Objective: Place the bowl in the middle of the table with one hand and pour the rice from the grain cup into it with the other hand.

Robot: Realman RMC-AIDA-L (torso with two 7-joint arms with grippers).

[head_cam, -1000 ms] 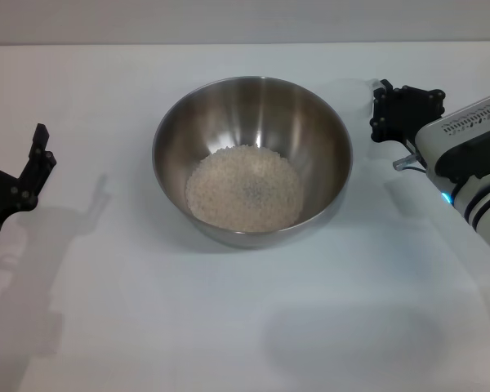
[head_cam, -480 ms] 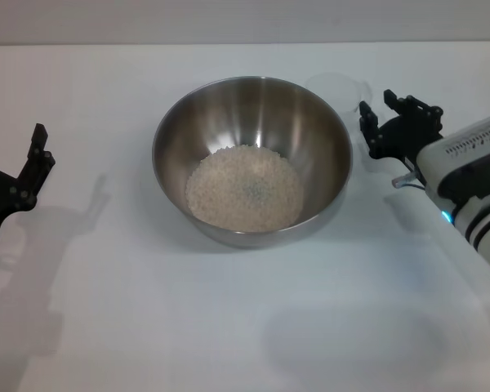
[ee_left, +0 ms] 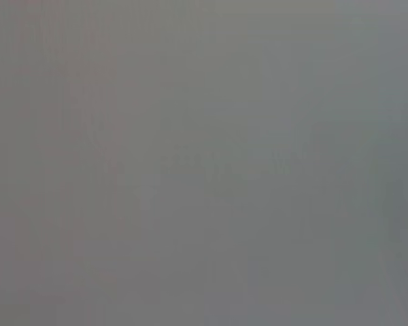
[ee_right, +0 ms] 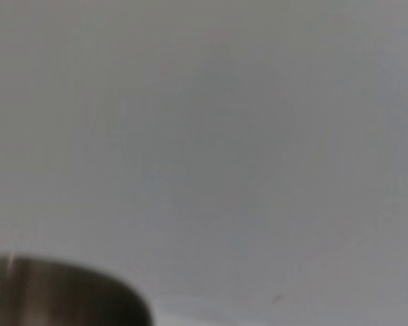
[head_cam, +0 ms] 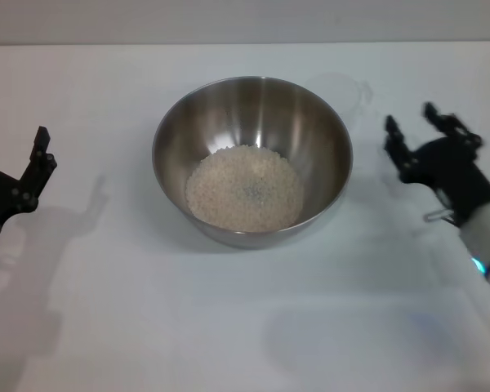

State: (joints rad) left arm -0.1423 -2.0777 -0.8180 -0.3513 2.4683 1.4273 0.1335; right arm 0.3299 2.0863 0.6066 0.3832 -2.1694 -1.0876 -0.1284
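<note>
- Right gripper (head_cam: 415,131): jaws spread and empty, pulled back to the right edge of the head view, away from the grain cup (head_cam: 340,91).
- Cup released on the tabletop (head_cam: 229,327), faint, upper right of the bowl (head_cam: 251,160).
- Rice (head_cam: 243,188) heaped in the centred bowl: pour looks done.
- Left gripper (head_cam: 34,167) parked far left; jaw state unclear.

The bowl (head_cam: 252,159) is a large round stainless-steel vessel with a shiny brushed interior and a thin rim. It stands upright near the middle of the table (head_cam: 229,327), a plain white surface. The rice (head_cam: 243,188) forms a pale, fine-grained mound covering the bowl's bottom. The cup (head_cam: 340,88), clear and faint, stands on the table just beyond the bowl's far right rim.
</note>
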